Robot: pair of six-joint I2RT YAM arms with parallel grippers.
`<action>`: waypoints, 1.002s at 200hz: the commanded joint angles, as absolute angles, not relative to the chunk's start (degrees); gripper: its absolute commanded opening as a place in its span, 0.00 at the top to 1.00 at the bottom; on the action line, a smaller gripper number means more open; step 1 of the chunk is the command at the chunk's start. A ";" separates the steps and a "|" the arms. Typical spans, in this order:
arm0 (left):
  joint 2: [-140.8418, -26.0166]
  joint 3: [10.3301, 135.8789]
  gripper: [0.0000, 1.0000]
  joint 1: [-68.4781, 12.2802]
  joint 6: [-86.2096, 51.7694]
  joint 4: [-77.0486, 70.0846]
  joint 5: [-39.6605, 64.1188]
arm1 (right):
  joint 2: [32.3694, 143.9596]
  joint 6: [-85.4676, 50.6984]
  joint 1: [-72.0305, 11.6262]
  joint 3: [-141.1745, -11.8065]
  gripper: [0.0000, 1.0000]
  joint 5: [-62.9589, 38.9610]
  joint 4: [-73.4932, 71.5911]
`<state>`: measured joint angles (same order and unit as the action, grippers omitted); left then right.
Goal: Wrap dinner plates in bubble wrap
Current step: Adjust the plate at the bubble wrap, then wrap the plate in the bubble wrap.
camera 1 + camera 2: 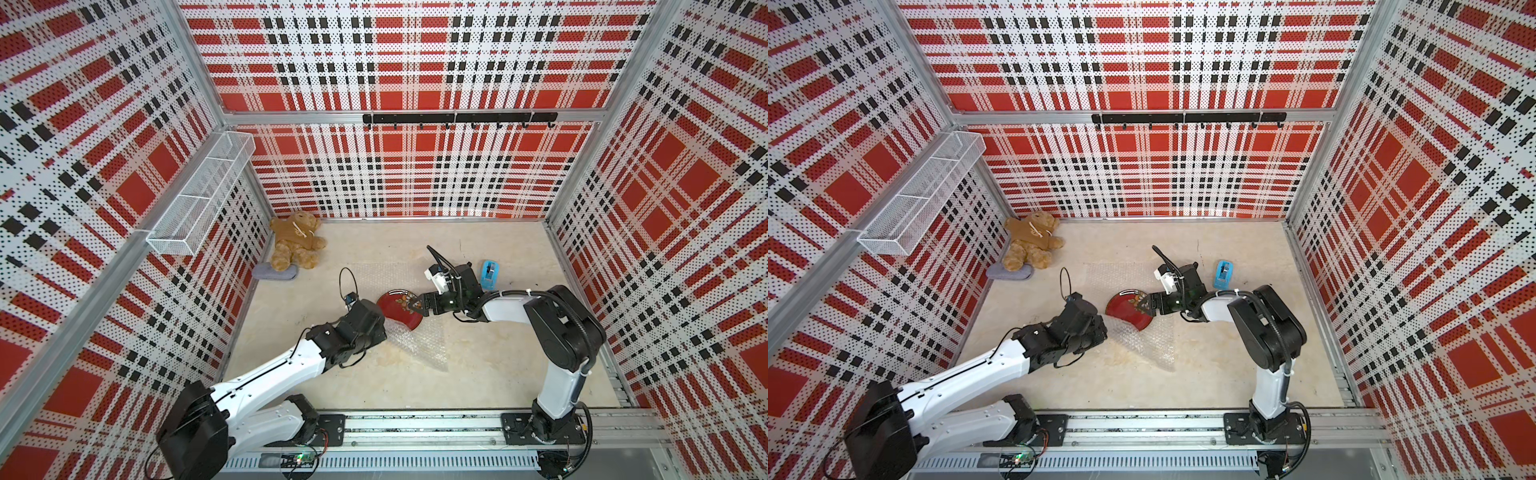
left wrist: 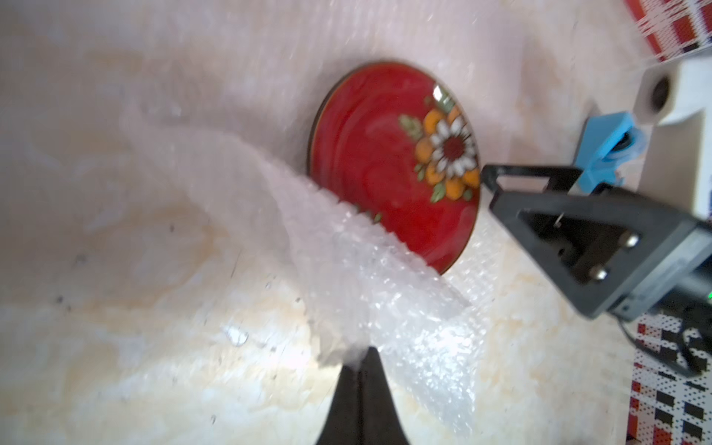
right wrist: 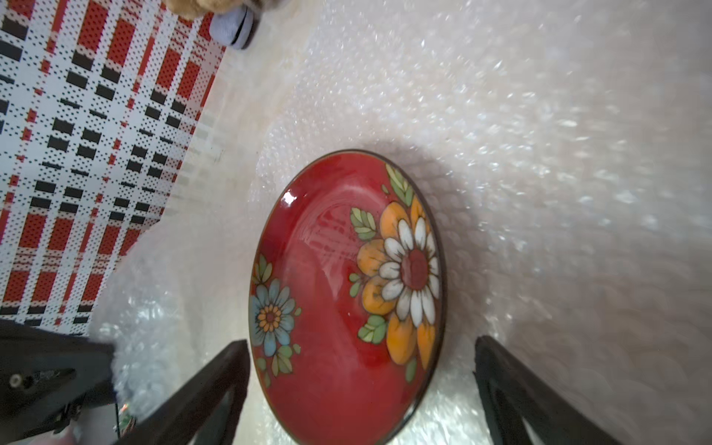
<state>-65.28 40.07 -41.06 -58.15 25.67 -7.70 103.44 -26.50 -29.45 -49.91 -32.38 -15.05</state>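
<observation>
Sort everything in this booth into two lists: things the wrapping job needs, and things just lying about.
Job: dinner plate; bubble wrap, pinched by the left gripper.
Lying about: teddy bear; grey pad; blue tape dispenser; wire basket; hook rail.

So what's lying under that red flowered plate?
A sheet of bubble wrap spreads out from beneath the plate, over the beige table. The left gripper, shut on one flap, holds it over the plate's edge. The patch directly under the plate is hidden.
</observation>
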 commanded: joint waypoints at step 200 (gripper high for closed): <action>-105.66 60.94 1.00 -32.17 -42.59 3.82 -0.06 | 110.35 -34.09 -37.28 -49.39 1.00 -29.21 -27.87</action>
<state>-105.41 59.64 -32.51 -41.85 7.40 -1.83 107.18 -29.28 -36.75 -48.16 -30.63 -26.52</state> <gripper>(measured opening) 0.046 0.045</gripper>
